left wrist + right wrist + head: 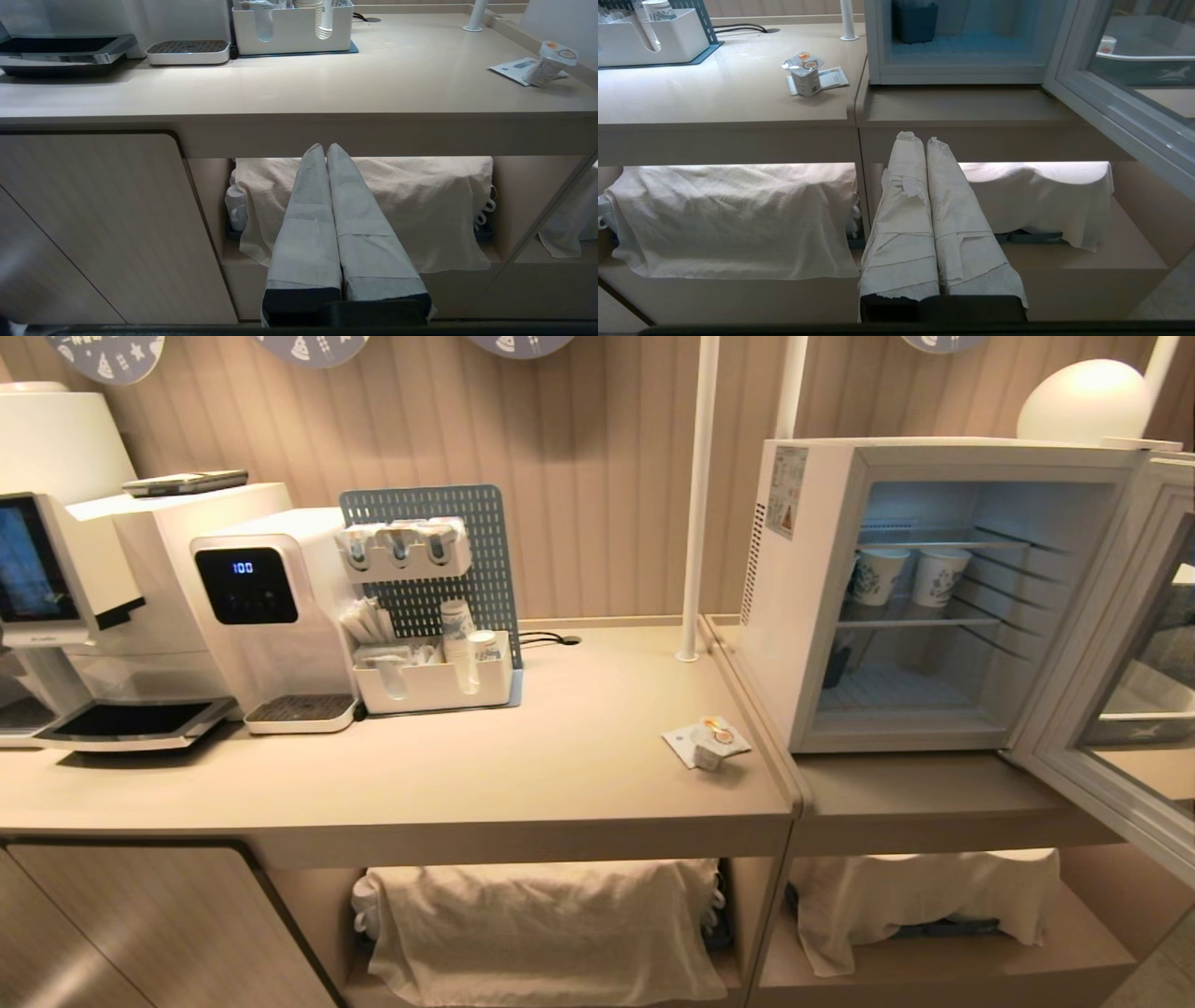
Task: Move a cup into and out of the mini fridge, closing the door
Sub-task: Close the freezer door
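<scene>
Both of your tools sit low in front of the cabinet, below the edge of the surface, and neither shows in the head view. Your left tool is clenched, its two paper-wrapped fingers pressed together with nothing between them; just past its tips hangs a cream cloth draped over the lower shelf. Your right tool is clenched on nothing as well, its tips level with the gap where the two sections of the surface meet. The cup stands upright on a small paper card near the surface's front edge, up and ahead of both tools: off to the right of your left tool, off to the left of your right one, well apart from each. The mini fridge stands on the lower section of the surface above and beyond your right tool, just beside the cup. Its door is swung wide open to the right of that tool. Two paper cups with blue prints stand on the fridge's lower wire shelf.
</scene>
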